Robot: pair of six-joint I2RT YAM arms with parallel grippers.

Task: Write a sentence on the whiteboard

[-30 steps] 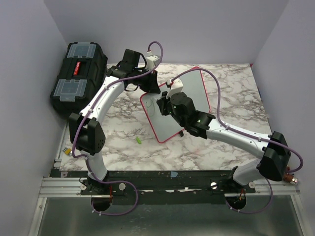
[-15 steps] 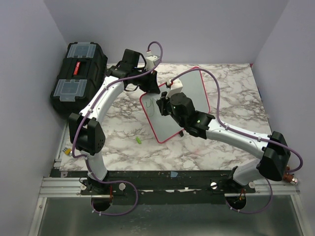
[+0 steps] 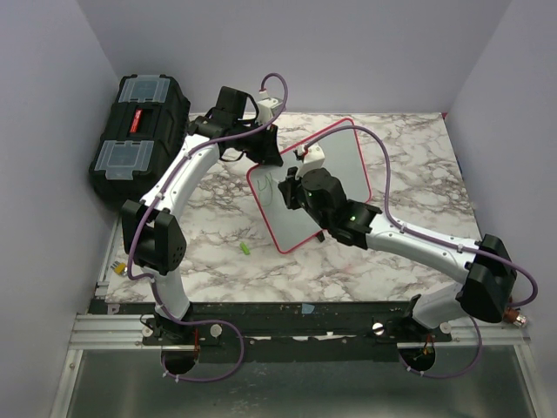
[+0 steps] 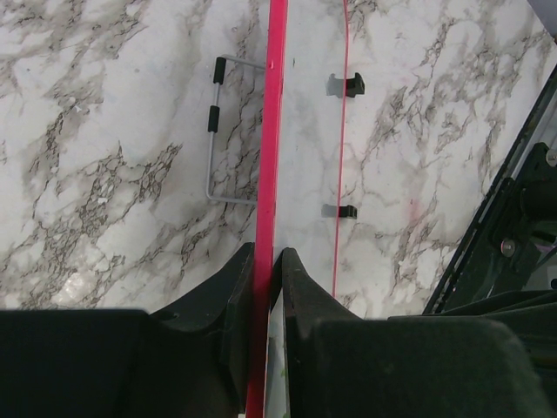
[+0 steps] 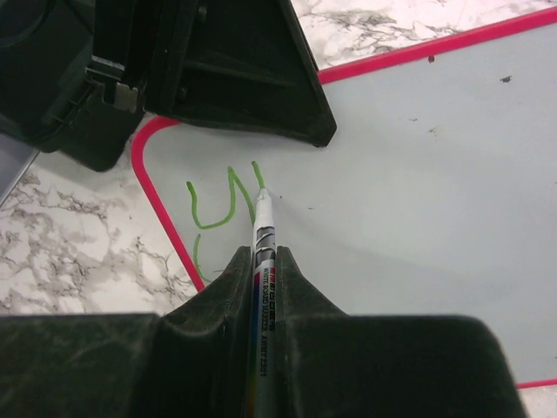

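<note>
Whiteboard (image 3: 346, 165) is white with a thin red-pink frame, and the writing (image 5: 218, 205) on it is bright green. Marker (image 5: 263, 248) has a white barrel with a rainbow-striped label. Table (image 3: 409, 157) under the whiteboard is white marble with grey-black veins. Left of the whiteboard, the toolbox (image 3: 144, 132) is black with clear lids and a red label. Cables (image 3: 277, 77) are purple.

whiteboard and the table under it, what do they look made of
The flat white whiteboard with a thin red-pink frame: smooth, slightly glossy coated panel, as green ink sits on its surface; the frame looks plastic. The marble-patterned tabletop: grey veins on white, dull sheen, perhaps printed laminate rather than stone; cannot tell.
</note>
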